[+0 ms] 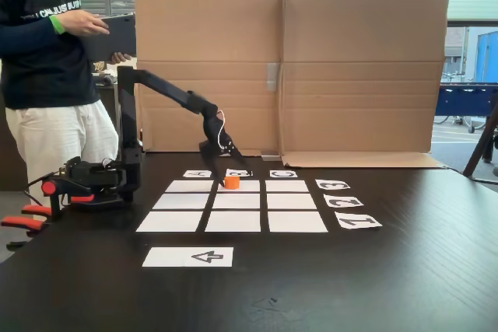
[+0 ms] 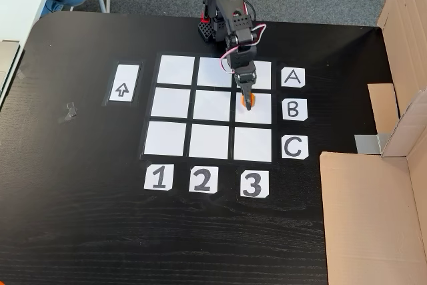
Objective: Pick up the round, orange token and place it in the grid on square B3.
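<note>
The gripper [image 2: 247, 101] is open at the token [image 2: 244, 100], which sits on square B3 [image 2: 259, 113] of the grid [image 2: 167, 101] (contact with the paper cannot be confirmed).

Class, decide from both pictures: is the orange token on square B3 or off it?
On it. The token sits on the square in row B, column 3, near its left edge, at the gripper fingers.

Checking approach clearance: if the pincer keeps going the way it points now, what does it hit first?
The pincer points down at the token, already between or against its fingers on square B3. Straight on, it meets the token, then the paper. Actual contact isn't clear from either fixed view.
</note>
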